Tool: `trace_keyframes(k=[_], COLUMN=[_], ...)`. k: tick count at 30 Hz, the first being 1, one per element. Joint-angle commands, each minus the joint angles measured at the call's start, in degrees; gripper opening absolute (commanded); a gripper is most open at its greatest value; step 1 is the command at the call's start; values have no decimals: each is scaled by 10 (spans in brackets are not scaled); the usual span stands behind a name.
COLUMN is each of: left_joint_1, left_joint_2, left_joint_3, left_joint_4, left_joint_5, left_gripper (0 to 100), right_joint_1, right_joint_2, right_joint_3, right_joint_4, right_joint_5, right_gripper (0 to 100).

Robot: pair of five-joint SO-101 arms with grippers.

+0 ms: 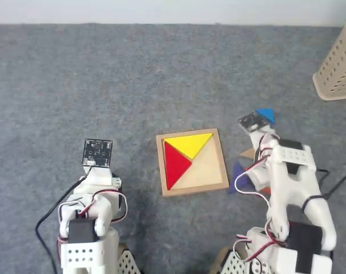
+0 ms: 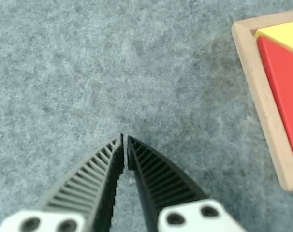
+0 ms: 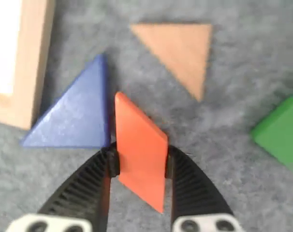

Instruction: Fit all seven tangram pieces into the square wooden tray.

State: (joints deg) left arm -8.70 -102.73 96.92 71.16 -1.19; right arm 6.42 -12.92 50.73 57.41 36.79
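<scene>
The square wooden tray (image 1: 196,190) lies mid-table and holds a yellow triangle (image 1: 188,144) and a red triangle (image 1: 176,162). My right gripper (image 3: 139,162) is shut on an orange parallelogram (image 3: 140,150), with one finger against each long side. Touching that piece is a dark blue triangle (image 3: 74,118), next to the tray corner (image 3: 33,63). A tan triangle (image 3: 178,43) and a green piece (image 3: 282,130) lie close by. A light blue triangle (image 1: 266,116) sits beyond the right arm. My left gripper (image 2: 125,141) is shut and holds nothing, over carpet left of the tray (image 2: 262,106).
Grey carpet covers the whole table. A beige slotted basket (image 1: 338,63) stands at the far right edge. The loose pieces cluster right of the tray under the right arm; the carpet left of and beyond the tray is bare.
</scene>
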Motion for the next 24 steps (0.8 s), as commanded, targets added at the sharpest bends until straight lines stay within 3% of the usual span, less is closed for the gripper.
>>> trace_keyframes(k=[1, 16, 24], left_joint_1=[-1, -1, -1], left_joint_2=[-4, -4, -4], left_joint_3=[-3, -3, -3], left_joint_4=[4, 4, 4], left_joint_5=[4, 4, 4], left_gripper=[11, 11, 11], right_joint_1=[-10, -119, -156], right_joint_2=[1, 7, 8], right_joint_3=[-113, -195, -198], right_joint_4=[58, 90, 18], right_joint_5=[-66, -149, -149], right_gripper=[17, 21, 22])
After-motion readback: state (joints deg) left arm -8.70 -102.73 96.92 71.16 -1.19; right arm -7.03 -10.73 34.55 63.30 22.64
